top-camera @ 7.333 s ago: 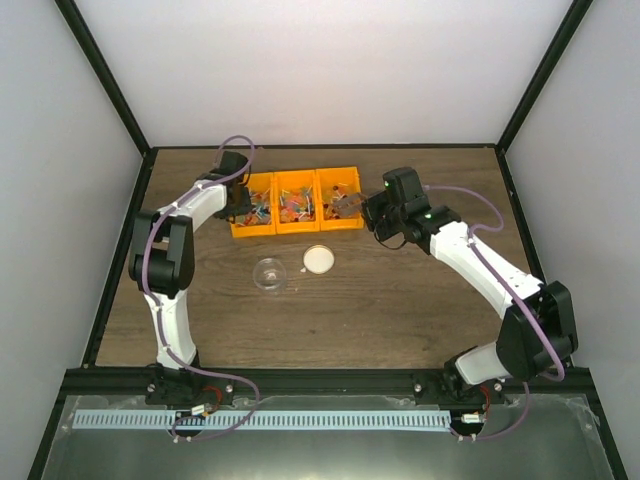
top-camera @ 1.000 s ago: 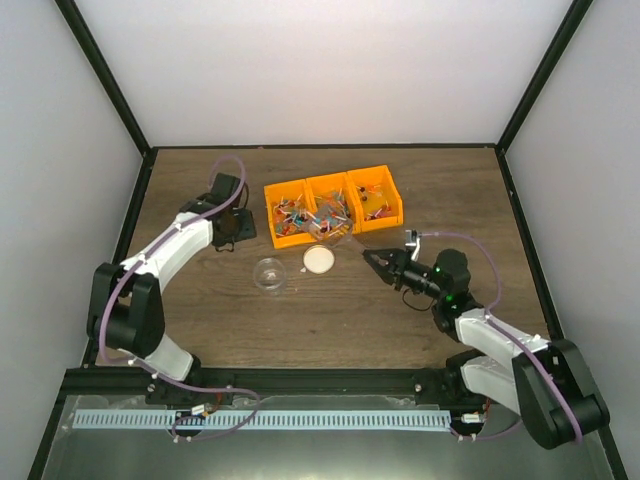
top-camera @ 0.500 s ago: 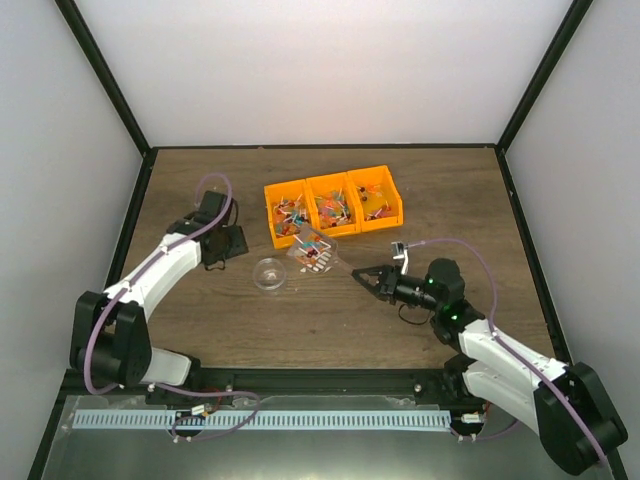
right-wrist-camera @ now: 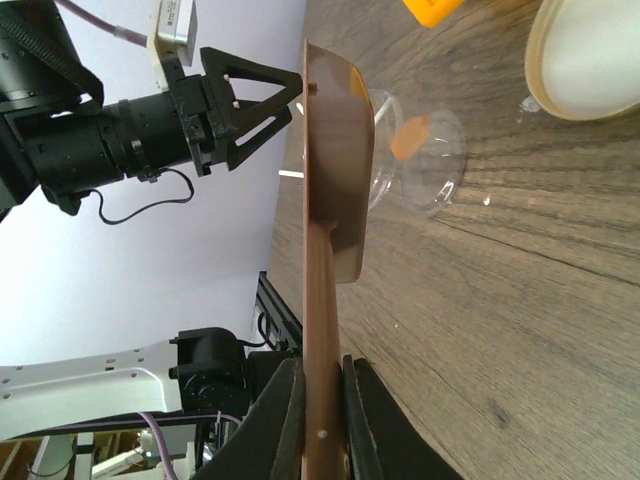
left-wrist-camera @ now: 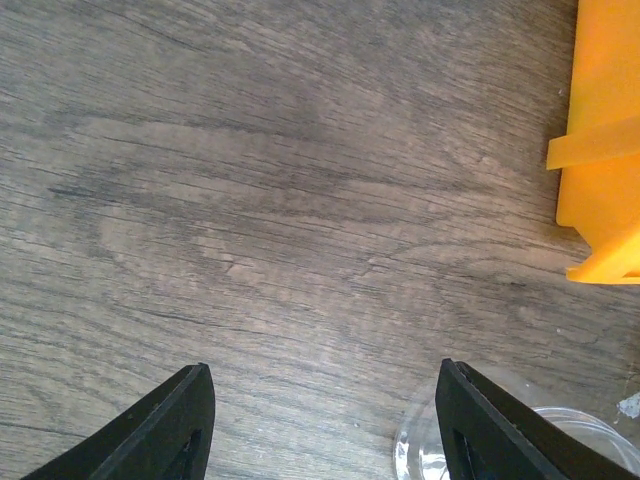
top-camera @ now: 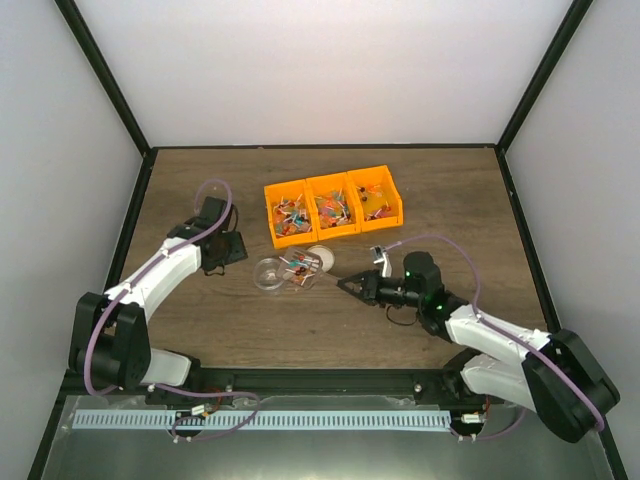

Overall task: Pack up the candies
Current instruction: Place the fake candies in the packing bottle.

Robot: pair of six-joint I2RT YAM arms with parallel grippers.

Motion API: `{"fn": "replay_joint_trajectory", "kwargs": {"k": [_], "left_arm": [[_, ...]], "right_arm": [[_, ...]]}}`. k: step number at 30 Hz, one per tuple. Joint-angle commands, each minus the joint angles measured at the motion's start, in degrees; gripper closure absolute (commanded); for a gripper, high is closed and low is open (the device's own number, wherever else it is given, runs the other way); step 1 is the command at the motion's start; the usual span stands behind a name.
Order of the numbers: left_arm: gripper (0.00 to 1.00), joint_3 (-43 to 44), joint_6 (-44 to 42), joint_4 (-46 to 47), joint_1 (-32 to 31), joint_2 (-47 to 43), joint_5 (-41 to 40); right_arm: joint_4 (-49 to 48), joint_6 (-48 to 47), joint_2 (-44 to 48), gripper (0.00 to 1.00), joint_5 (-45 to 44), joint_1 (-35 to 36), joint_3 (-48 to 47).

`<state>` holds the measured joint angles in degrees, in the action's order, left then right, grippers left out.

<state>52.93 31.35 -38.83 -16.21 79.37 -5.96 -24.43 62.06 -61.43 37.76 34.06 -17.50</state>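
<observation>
The candies point(top-camera: 329, 209) fill three joined orange bins point(top-camera: 389, 196) at the table's middle back. My right gripper point(top-camera: 352, 286) is shut on the handle of a brown scoop point(right-wrist-camera: 326, 190). The scoop is held about level at the edge of a clear round container point(top-camera: 268, 275), with several candies point(top-camera: 298, 268) at its mouth. In the right wrist view one orange candy point(right-wrist-camera: 410, 137) shows inside the container point(right-wrist-camera: 437, 165). My left gripper point(top-camera: 231, 250) is open and empty just left of the container. Its fingers point(left-wrist-camera: 168, 428) straddle bare wood, with the container's rim point(left-wrist-camera: 420, 455) beside the right one.
A round cream lid point(top-camera: 321, 257) lies flat between the bins and the container, close behind the scoop; it also shows in the right wrist view point(right-wrist-camera: 590, 55). An orange bin corner point(left-wrist-camera: 603, 150) is at the right of the left wrist view.
My right gripper carried the loaded scoop left from beside the lid to the clear container. My left gripper drew back from the bins to beside the container.
</observation>
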Motion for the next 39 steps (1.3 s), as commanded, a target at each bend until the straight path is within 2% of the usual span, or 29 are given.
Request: {"fn": "replay_joint_trajectory", "kwargs": {"k": [1,15,24,39], "left_arm": [[0.37,-0.9,0.6,1.2,0.4,-0.6,-0.5],[0.37,-2.3,1.4,1.8,0.5,-1.1,-0.4],[0.37,-3.1,2.1,2.0,0.5,-1.5,-0.4],[0.37,-3.7,2.1,2.5,0.5,-1.5,0.1]], "right_arm": [[0.4,-3.8,-1.1,0.99,-0.7,1.3,-4.1],[9.3,-12.2,-4.0,0.99,-1.4,1.6,-10.2],[19.6,-18.9,-5.4,0.99,-5.1,2.9,-16.8],[26.4,-22.5,-7.8,0.99,-12.5,7.6,-22.3]]}}
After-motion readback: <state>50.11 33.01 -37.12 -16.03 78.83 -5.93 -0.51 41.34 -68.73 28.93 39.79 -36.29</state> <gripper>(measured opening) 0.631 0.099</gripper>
